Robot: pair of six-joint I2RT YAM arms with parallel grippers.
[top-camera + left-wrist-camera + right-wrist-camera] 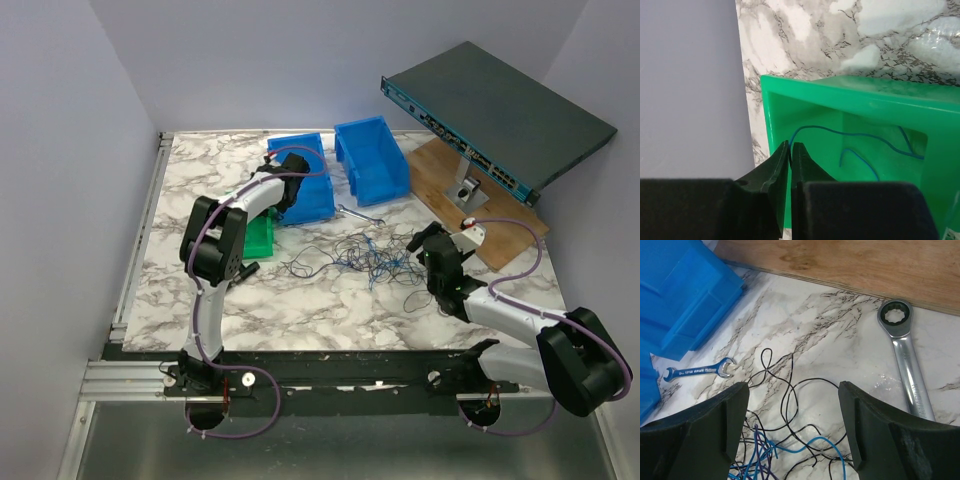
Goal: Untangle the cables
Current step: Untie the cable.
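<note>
The cables (360, 255) lie in a loose tangle of thin blue and dark wires on the marble table (300, 310), between the two arms. My right gripper (432, 246) hovers at the tangle's right edge. It stands open (792, 390) over dark loops (790, 400) and blue strands (815, 445), with nothing between its fingers. In the left wrist view, my left gripper (790, 145) hangs at the rim of a green bin (805, 100), its jaws pinched on the end of a thin blue cable (860, 135). That cable trails into the bin beside another blue cable (860, 157).
Two blue bins (305, 180) (372, 158) stand at the back, with a small wrench (360, 213) in front of them. A silver ratchet wrench (905, 355) lies right of the tangle. A network switch (495, 115) stands tilted on a wooden board (500, 235) at back right.
</note>
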